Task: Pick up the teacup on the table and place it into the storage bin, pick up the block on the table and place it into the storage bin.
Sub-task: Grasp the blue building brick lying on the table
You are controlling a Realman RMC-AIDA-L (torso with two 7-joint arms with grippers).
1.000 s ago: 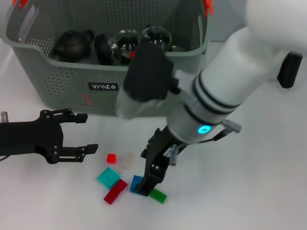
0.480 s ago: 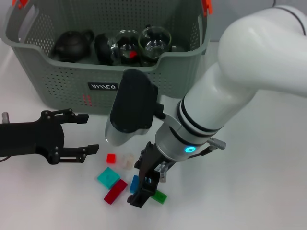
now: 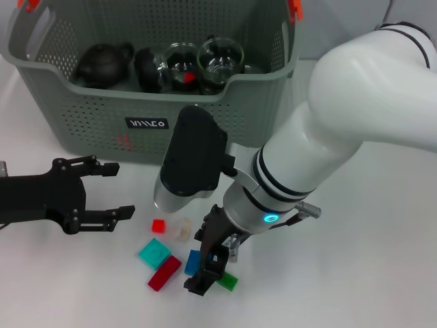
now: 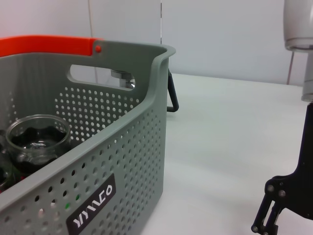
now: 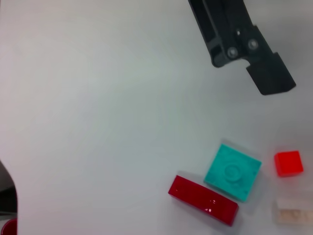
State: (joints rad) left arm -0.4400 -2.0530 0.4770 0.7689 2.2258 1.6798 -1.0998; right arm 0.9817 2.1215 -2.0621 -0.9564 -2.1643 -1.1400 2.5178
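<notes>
From the head camera we see our right gripper point(image 3: 208, 268) down among the blocks at the white table's point(image 3: 382, 273) near edge, jaws open beside the small blue plastic block point(image 3: 193, 262). Our left gripper point(image 3: 109, 193) hovers spread open near the left edge. The grey-green perforated storage bin point(image 3: 102, 109) at the far edge holds clear glass teacups point(image 3: 220, 57).

The left wrist camera shows the bin wall and a teacup inside.

The right wrist camera shows a flat teal block point(image 5: 232, 171) touching a long dark red block point(image 5: 203, 199).

Bright, even light — soft shadows, sharp
</notes>
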